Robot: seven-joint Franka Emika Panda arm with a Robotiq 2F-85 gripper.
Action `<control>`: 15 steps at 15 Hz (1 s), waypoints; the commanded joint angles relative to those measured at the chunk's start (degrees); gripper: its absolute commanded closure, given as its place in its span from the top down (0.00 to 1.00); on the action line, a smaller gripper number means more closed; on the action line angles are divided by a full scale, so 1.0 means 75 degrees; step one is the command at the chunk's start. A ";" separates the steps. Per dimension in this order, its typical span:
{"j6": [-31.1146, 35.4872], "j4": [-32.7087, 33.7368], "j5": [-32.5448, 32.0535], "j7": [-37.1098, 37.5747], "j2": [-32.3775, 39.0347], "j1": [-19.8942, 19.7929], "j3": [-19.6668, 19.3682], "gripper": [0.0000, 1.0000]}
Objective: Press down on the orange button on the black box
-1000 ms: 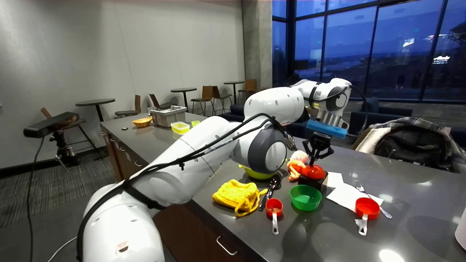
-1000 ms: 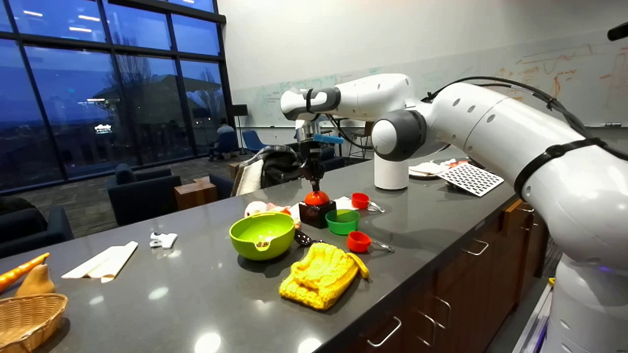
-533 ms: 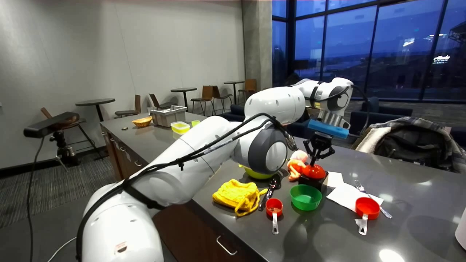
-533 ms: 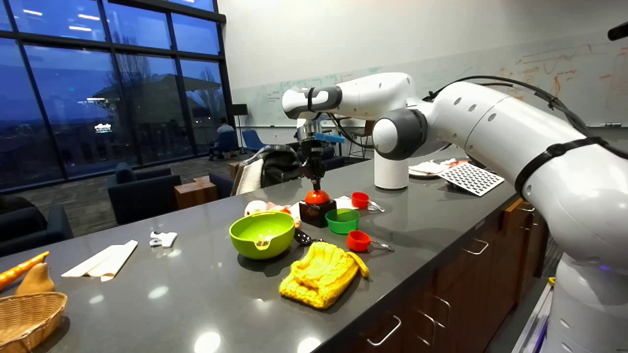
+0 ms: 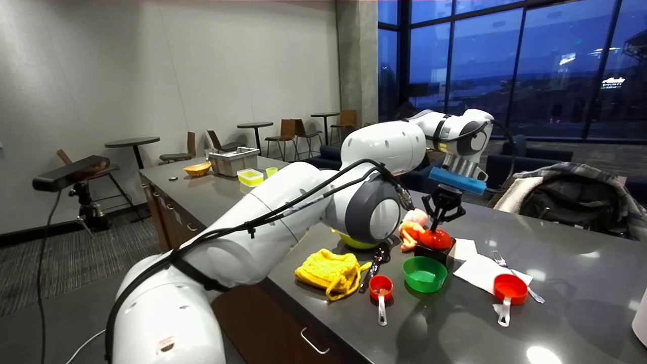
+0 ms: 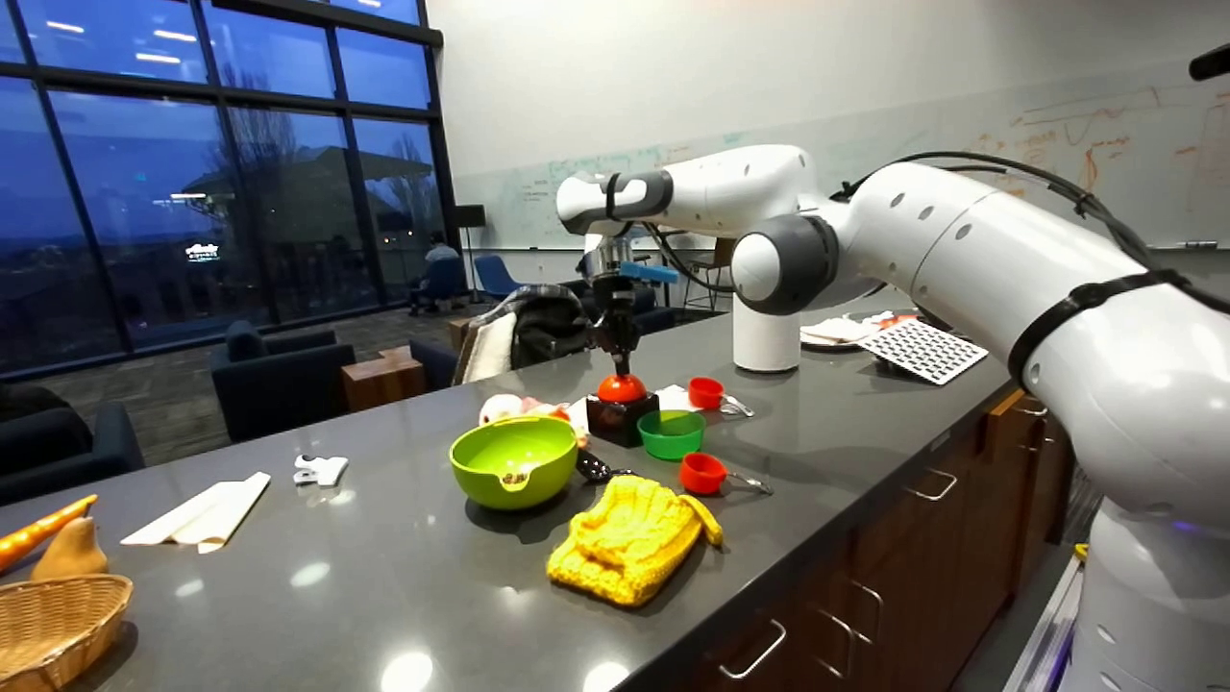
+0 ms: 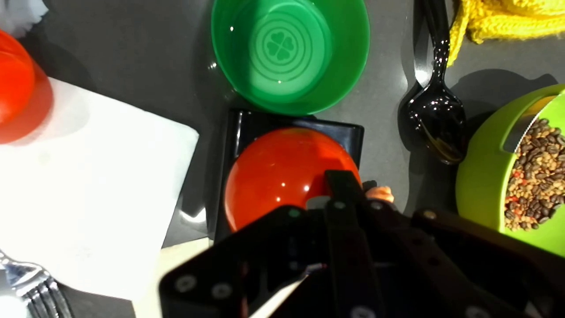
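On the black box [image 6: 613, 421], the gripper [image 6: 623, 370] meets the orange button [image 6: 622, 388]

In an exterior view, the box stands on a shiny gray surface [image 6: 356, 567]. The orange button is on top of it, like half a ball. The white arm [image 6: 721, 190] reaches over, and the gripper points down so its tip meets the top of the button. A green bowl [image 6: 671, 443] is just beside the box. Closer to us are a lime bowl [image 6: 488, 483] and a yellow knitted thing [image 6: 629, 543].

In an exterior view, the gripper has a blue piece [image 5: 457, 180] above it. A red scoop [image 5: 379, 281] is near the green bowl, and one more red scoop [image 5: 510, 289] is by a white paper [image 5: 480, 271] and a fork [image 5: 499, 259].

In the wrist view, the gripper shows at the bottom. Its fingers [image 7: 342, 190] are together, over the lower right part of the button. A black spoon [image 7: 435, 108] lies between the green bowl and the lime bowl, which has brown bits [image 7: 540, 185] in it. I cannot tell if the button is pushed down.
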 commanded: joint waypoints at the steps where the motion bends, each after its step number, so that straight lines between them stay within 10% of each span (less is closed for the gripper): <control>1: -0.0110 0.0083 0.0025 -0.0102 0.0323 -0.0116 0.0031 0.00; 15: -0.0561 0.0232 -0.0085 0.0024 0.0200 -0.0081 -0.0039 0.00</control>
